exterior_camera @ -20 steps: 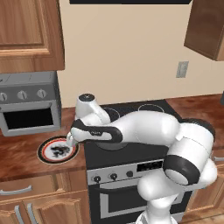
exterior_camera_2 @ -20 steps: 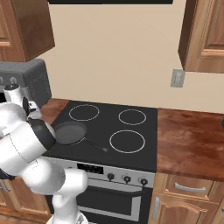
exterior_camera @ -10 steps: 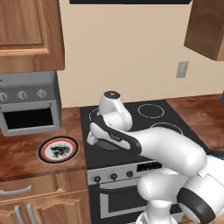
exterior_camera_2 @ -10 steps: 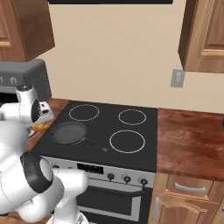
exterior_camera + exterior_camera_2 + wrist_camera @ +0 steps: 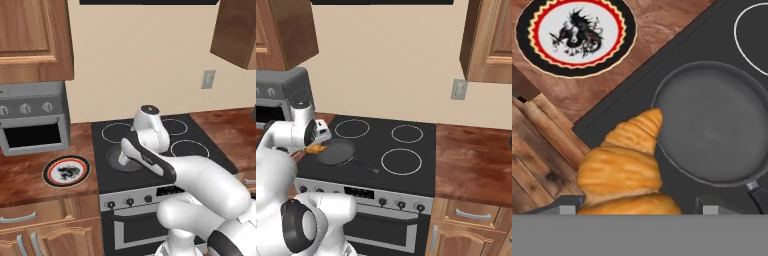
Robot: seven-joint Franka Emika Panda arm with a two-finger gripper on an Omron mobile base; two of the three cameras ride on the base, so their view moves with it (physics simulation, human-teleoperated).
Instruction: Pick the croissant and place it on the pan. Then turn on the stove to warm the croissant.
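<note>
The jaws are closed on the croissant [image 5: 624,170], which sits between the two finger tips of the gripper [image 5: 634,209] and hangs in the air above the front left part of the stove [image 5: 421,145]. In the hand view its pointed end reaches toward the rim of the pan [image 5: 712,122], just beside it and not over the pan's middle. In the right base view the croissant shows under the hand at the pan's left edge. The plate [image 5: 66,170] lies on the wooden counter [image 5: 25,175] left of the stove.

Pan [image 5: 712,125] interior bare, unobstructed.
</note>
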